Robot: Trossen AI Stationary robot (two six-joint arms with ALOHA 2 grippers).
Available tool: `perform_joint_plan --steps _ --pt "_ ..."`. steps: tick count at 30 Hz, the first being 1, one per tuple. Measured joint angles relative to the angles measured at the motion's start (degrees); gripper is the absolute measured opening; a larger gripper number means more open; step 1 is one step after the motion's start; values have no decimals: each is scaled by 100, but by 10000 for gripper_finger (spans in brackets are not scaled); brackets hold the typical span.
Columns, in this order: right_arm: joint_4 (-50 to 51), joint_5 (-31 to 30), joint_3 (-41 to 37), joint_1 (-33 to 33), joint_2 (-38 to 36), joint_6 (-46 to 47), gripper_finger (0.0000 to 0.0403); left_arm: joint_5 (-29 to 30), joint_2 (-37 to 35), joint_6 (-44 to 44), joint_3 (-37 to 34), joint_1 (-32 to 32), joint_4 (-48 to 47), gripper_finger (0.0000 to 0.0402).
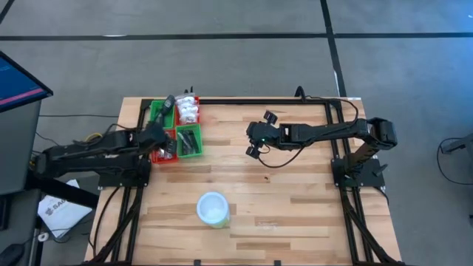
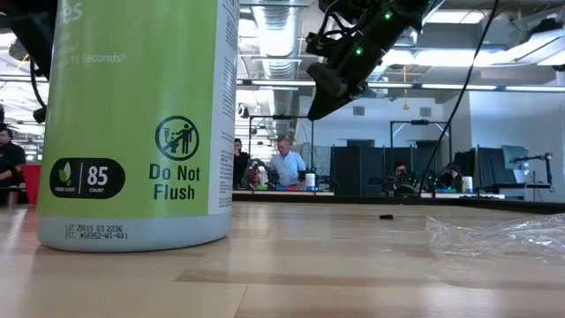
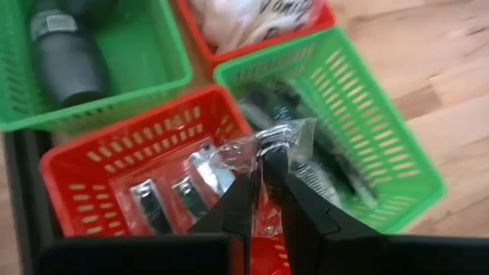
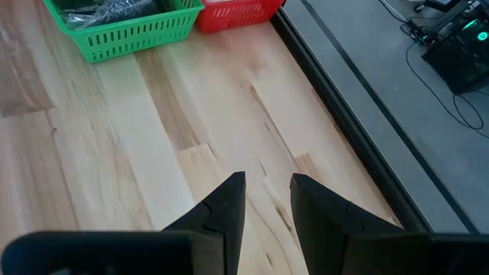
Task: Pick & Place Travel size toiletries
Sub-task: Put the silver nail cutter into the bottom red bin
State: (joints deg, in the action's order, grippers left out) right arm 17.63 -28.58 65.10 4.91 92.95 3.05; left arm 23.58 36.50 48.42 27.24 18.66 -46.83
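The red and green compartment tray (image 1: 177,130) stands at the table's far left. Its compartments hold dark sticks (image 3: 67,53), white packets (image 3: 252,17), dark items (image 3: 325,149) and clear sachets (image 3: 164,195). My left gripper (image 3: 267,156) (image 1: 167,145) hovers over the red compartment, shut on a clear sachet (image 3: 252,153). Another clear sachet (image 2: 494,235) lies flat on the table near its front edge. My right gripper (image 4: 267,182) (image 1: 253,137) is open and empty, raised above bare wood near the table's middle. My left gripper pinches the clear sachet between its two fingertips (image 3: 246,191) at one crinkled edge (image 3: 269,147). The fingers slant down from above. The sachet sticks out past the tips over the wall between the red and the green compartment; whether it rests there I cannot tell.
The round white tub with a green side (image 1: 213,209) (image 2: 132,124) stands upright near the table's front middle. A small dark speck (image 2: 386,215) lies farther back. A black frame runs along the table's edges (image 4: 344,99). Bare wood stretches between tray and right arm. People sit in the room beyond.
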Motion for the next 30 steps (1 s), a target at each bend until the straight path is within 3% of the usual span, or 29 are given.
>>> perform_joint_plan --steps 9,19,30 --pt "17 0 0 0 0 -14 98 -185 610 -80 489 295 -459 37" --pt "73 0 0 0 0 -40 98 -447 1339 -57 520 301 -685 49" --pt "125 6 0 -96 0 0 98 -443 1456 -303 516 264 -698 74"
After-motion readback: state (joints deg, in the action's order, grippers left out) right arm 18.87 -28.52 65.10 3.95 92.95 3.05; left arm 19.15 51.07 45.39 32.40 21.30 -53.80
